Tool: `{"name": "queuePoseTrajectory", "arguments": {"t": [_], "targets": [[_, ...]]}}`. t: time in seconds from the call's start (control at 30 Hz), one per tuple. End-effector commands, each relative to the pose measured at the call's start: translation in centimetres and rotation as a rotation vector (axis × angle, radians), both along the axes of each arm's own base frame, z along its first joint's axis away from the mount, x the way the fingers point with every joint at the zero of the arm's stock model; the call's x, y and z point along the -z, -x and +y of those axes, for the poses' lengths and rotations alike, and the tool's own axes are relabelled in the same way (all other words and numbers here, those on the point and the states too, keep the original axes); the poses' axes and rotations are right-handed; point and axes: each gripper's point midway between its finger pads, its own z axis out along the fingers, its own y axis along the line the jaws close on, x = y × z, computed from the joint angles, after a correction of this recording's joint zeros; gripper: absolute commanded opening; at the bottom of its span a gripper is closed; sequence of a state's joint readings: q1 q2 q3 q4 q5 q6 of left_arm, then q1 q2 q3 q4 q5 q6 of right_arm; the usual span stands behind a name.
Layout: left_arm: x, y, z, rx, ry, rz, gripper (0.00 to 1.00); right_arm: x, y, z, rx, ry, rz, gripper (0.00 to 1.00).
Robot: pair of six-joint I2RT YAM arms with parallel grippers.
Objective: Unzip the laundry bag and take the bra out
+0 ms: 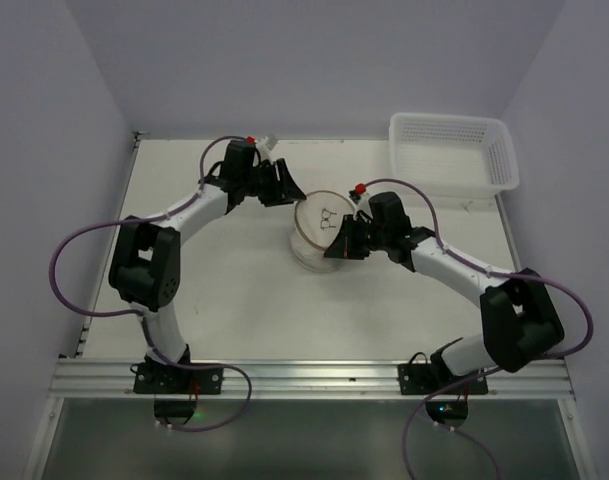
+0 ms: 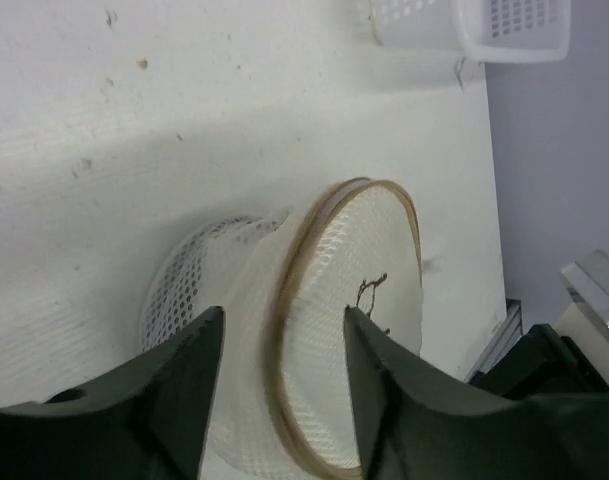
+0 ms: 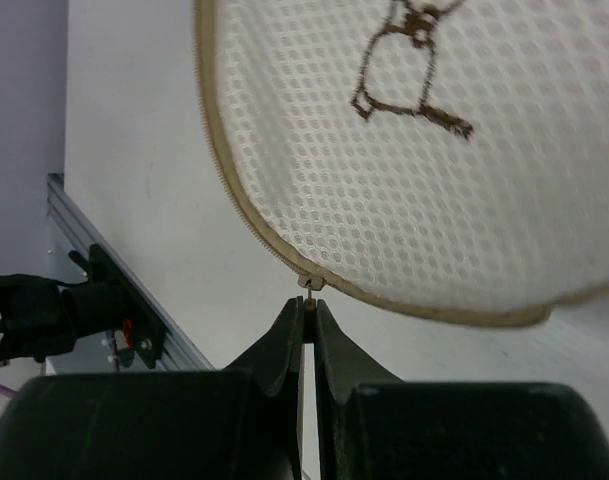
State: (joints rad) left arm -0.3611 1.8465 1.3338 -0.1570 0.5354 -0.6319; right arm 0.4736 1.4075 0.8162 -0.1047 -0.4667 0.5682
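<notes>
The laundry bag, a round pouch of white mesh with tan rim hoops and a dark brown mark, stands mid-table. In the right wrist view its mesh face fills the top and the small metal zip pull hangs from the tan rim. My right gripper is shut on that zip pull at the bag's right side. My left gripper is open, its jaws astride the bag's tan hoop without touching it, at the bag's far left. The bra is not visible through the mesh.
A white slotted plastic basket sits at the far right corner and also shows in the left wrist view. The aluminium rail runs along the near table edge. Purple cables loop from both arms.
</notes>
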Motion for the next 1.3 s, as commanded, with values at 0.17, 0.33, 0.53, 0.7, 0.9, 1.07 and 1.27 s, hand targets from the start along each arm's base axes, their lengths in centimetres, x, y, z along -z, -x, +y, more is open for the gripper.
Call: {"name": "queuePoseTrajectory", "arguments": {"t": [0.17, 0.33, 0.53, 0.7, 0.9, 1.07, 1.27], "targets": [[-3.4, -0.3, 2.9, -0.178, 0.028, -0.041, 0.89, -5.7, -3.2, 8.2, -0.068, -0.134, -0.067, 0.00], [-1.1, 3.1, 5.1, -0.274, 0.004, 0.013, 0.94, -5.3, -3.6, 9.2, -0.065, -0.137, -0.054, 0.00], [-0.6, 5.8, 3.6, -0.244, 0.043, 0.057, 0.85, -4.6, -3.0, 10.3, -0.104, -0.127, -0.048, 0.00], [0.3, 6.6, 2.6, -0.224, 0.034, 0.070, 0.62, -4.6, -2.8, 10.6, -0.113, -0.124, -0.057, 0.00], [1.3, 6.4, 2.7, -0.235, 0.025, 0.084, 0.14, -4.2, -1.9, 9.5, -0.122, -0.087, -0.067, 0.00], [1.2, 6.0, 3.0, -0.229, -0.007, 0.066, 0.00, -2.7, -0.7, 6.5, -0.111, 0.002, -0.093, 0.00], [1.3, 6.2, 4.5, -0.244, -0.013, 0.065, 0.00, 0.1, -0.7, -0.6, 0.002, 0.116, -0.052, 0.00]]}}
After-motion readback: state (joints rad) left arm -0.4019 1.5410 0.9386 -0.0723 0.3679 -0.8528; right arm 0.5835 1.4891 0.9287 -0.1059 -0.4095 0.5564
